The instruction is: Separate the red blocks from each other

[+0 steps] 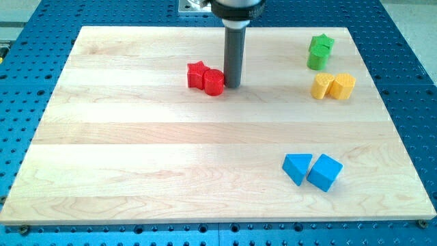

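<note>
Two red blocks sit touching each other in the upper middle of the board: a red star-shaped block (197,74) on the left and a red round block (214,83) on its right. My tip (232,85) stands just at the right side of the red round block, very close to or touching it.
Two green blocks (319,52) sit together at the upper right. Two yellow blocks (334,87) sit touching just below them. A blue triangular block (297,168) and a blue cube (325,172) touch at the lower right. The wooden board (136,171) lies on a blue perforated table.
</note>
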Controlling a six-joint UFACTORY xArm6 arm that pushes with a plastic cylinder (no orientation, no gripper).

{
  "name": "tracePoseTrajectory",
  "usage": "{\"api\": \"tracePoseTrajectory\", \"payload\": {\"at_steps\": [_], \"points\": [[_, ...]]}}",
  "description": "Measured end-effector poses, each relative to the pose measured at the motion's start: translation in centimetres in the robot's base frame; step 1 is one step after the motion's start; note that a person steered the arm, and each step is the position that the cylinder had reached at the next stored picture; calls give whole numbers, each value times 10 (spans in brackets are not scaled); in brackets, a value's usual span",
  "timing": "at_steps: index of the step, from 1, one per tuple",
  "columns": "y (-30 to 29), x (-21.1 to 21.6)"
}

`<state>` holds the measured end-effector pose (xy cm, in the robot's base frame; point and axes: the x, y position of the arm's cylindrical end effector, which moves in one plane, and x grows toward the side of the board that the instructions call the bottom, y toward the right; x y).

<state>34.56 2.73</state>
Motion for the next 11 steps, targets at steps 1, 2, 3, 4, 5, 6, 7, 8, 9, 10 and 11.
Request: {"api": "tracePoseTrajectory", "payload": {"at_steps": [1,2,3,4,5,6,7,8,9,10,11], "points": [[-42,-4],[-81,37],[-57,87],[-71,56],[-75,23],[-67,-2],[-31,60],[7,151],[8,107],[21,80],[36,62]]}}
